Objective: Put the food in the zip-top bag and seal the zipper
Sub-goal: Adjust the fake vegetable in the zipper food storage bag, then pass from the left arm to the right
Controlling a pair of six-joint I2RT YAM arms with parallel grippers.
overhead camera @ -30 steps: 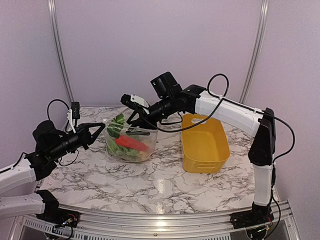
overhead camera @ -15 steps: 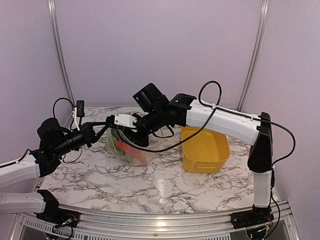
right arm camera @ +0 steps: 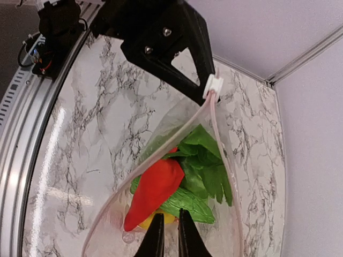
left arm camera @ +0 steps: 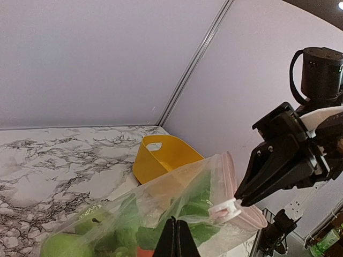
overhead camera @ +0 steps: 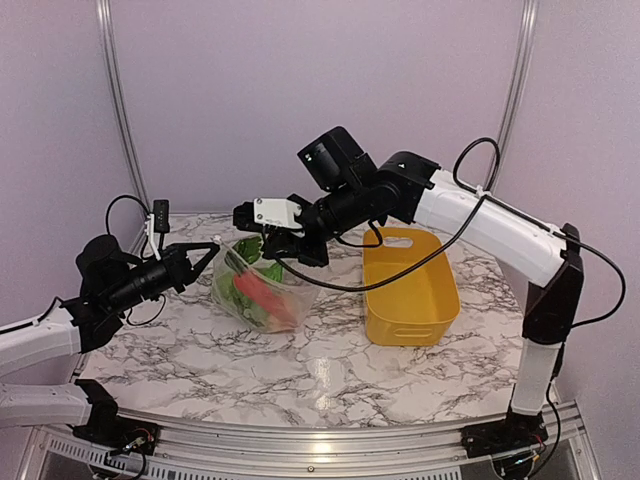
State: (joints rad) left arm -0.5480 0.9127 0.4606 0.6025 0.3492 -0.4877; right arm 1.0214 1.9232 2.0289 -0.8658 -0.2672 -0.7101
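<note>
Top: marbled table (overhead camera: 330, 375), lilac walls (overhead camera: 300, 90); zip-top bag (overhead camera: 285, 310) w/ food (overhead camera: 258, 288) just left of yellow basket (overhead camera: 408, 300). L arm low, pointing at bag; R arm arches over basket.
L wrist: left gripper (left arm camera: 174, 241) pinched shut on bag rim.
R wrist: right gripper (right arm camera: 169, 235) slightly open over bag mouth; jaws were spread 1 s ago.

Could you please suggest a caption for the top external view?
Left fingers pinch the mouth of the zip-top bag holding the food, beside a yellow basket.
</note>
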